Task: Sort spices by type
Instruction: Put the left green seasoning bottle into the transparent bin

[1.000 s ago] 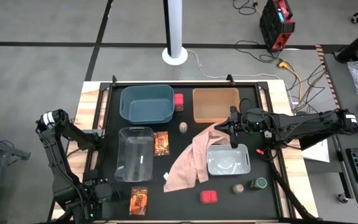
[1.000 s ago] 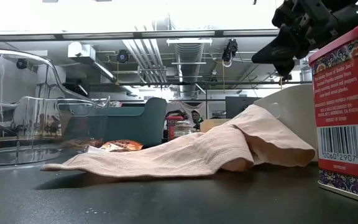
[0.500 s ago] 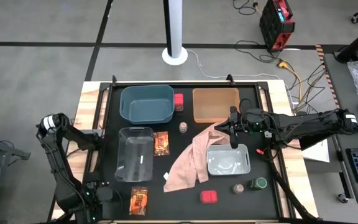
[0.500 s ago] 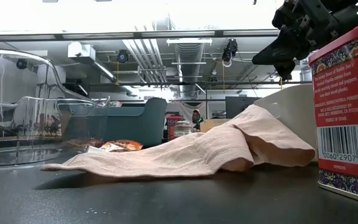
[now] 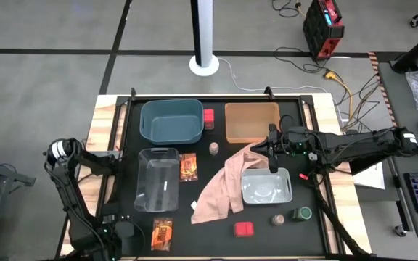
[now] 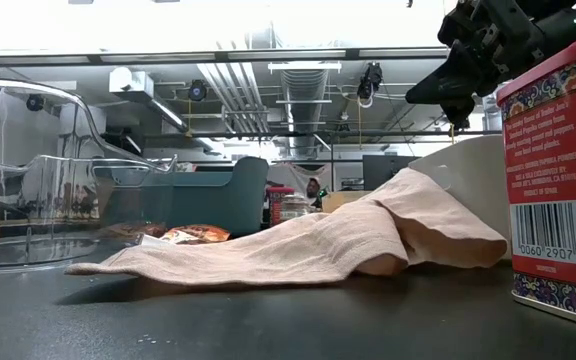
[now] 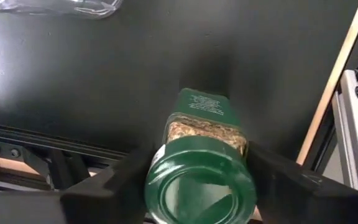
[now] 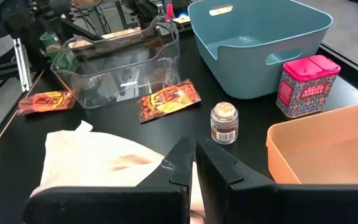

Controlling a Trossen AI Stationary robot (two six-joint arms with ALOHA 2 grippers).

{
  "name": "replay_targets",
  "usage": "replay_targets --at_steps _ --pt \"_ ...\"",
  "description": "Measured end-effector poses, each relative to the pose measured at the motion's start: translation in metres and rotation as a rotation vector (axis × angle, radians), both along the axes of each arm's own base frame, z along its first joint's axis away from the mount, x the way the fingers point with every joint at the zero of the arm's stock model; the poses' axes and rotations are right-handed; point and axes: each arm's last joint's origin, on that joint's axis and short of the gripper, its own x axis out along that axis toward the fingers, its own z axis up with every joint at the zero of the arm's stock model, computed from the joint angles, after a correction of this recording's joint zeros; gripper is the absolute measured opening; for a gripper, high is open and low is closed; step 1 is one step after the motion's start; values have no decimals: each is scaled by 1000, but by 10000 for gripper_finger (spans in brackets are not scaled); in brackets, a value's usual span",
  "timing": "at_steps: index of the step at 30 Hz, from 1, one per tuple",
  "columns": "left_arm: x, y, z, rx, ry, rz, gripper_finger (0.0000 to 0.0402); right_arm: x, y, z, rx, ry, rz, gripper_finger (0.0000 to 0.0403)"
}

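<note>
The left gripper (image 7: 197, 186) sits at the worktop's near left corner, its fingers (image 7: 110, 186) apart on either side of a green-lidded jar (image 7: 201, 168); whether they press on it cannot be told. The right gripper (image 5: 270, 151) hangs over the pink cloth (image 5: 220, 188) near the worktop's middle, jaws together and holding nothing. One pink tin (image 5: 208, 117) stands by the far edge between the teal bin (image 5: 171, 120) and orange bin (image 5: 252, 122); another (image 5: 244, 229) stands near the front edge. A small jar (image 5: 214, 148) stands mid-table. One packet (image 5: 188, 167) lies beside the clear bin (image 5: 157, 179), another (image 5: 162, 233) near the front edge. Two more jars (image 5: 277, 219) (image 5: 301, 214) stand in front of the grey bin (image 5: 266, 186)
</note>
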Motion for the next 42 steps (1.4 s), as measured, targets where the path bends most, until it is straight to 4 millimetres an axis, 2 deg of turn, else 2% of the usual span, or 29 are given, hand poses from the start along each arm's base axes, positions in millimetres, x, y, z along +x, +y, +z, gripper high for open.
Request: replay_targets --at_steps 4,11,18,26,31,36,42 --pt "0 -1 2 -15 -4 1 185 0 0 0 0 0 0 13" --pt "2 -1 3 -15 -5 23 185 0 0 0 0 0 0 13" --pt "12 1 8 -29 -12 87 185 0 0 0 3 0 -1 13" --pt "16 -7 40 -91 -29 153 185 0 0 0 3 0 -1 13" --pt "19 -5 62 -76 -69 187 185 0 0 0 3 0 -1 13" --pt "39 2 87 -70 -212 181 185 0 0 0 3 -1 -1 13" --pt "54 22 114 -12 -192 179 185 0 0 0 3 -2 -1 13"
